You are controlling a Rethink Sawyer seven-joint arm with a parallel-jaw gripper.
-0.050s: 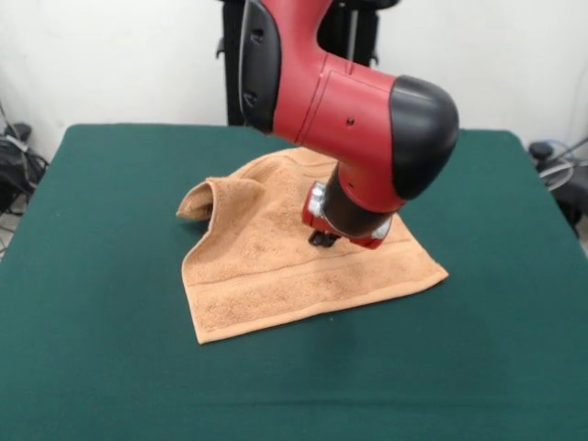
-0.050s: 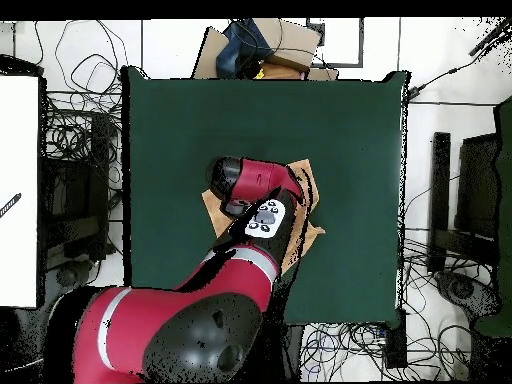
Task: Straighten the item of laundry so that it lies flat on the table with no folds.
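Note:
The item of laundry, a light orange-tan towel, lies near the middle of the dark green table. Its far left corner is curled up and folded over onto the cloth; the near edge and the right corner lie flat. My gripper hangs under the red wrist and is down at the towel's surface, right of its centre. It is shut. In the overhead view the arm covers most of the towel, with only its edges showing on the table.
Bare green cloth surrounds the towel on every side. Off the table lie tangled cables, a cardboard box past the far edge, a white panel on one side and dark equipment on the other.

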